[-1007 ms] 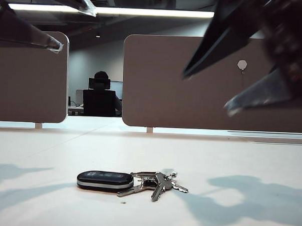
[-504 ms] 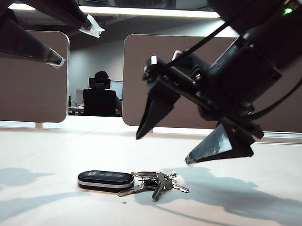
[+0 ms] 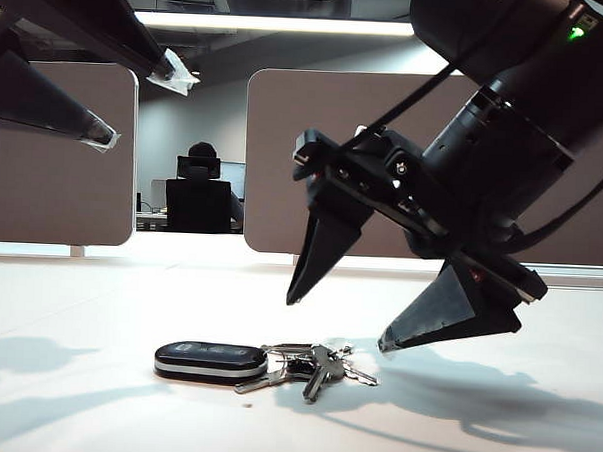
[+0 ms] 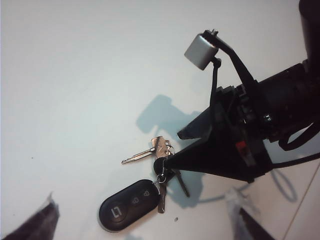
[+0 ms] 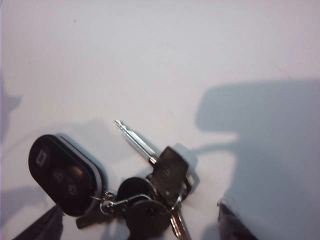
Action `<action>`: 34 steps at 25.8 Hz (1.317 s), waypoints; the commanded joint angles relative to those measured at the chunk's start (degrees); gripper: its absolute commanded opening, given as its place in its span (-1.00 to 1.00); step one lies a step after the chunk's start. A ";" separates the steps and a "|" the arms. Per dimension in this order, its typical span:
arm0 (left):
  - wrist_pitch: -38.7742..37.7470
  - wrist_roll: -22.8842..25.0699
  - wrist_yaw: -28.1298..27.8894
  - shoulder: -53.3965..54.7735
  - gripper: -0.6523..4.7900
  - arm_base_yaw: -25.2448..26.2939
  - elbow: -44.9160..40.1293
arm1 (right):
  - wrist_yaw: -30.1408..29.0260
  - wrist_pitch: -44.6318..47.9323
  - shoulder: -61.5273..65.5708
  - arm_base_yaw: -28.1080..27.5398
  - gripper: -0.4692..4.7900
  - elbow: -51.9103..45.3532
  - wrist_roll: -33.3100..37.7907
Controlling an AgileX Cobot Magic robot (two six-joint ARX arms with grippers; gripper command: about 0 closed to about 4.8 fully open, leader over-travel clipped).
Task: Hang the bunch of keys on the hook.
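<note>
The bunch of keys lies flat on the white table: the black oval fob [image 3: 211, 360] points left and the silver keys [image 3: 317, 364] fan out to its right. My right gripper [image 3: 337, 323] hangs open just above the keys, one finger on each side, holding nothing. In the right wrist view the fob [image 5: 62, 175] and keys [image 5: 162, 182] lie between the open fingers of the right gripper [image 5: 140, 230]. My left gripper [image 3: 139, 104] stays open high at the upper left. Its own view looks down on the fob [image 4: 131, 205]. The hook is hidden behind the right arm.
Two brown partition panels [image 3: 58, 175] [image 3: 273, 185] stand along the table's far edge, with a gap between them. Through the gap a person sits in an office chair [image 3: 198, 196]. The right arm [image 4: 250, 135] fills one side of the left wrist view.
The right gripper has come down from the upper right to just above the keys, covering the hook. The left gripper drifted slightly. The keys have not moved.
</note>
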 commanded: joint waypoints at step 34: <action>-3.56 1.51 0.07 -0.11 1.00 -0.04 0.44 | -1.33 1.38 5.33 0.33 -0.85 0.15 -0.07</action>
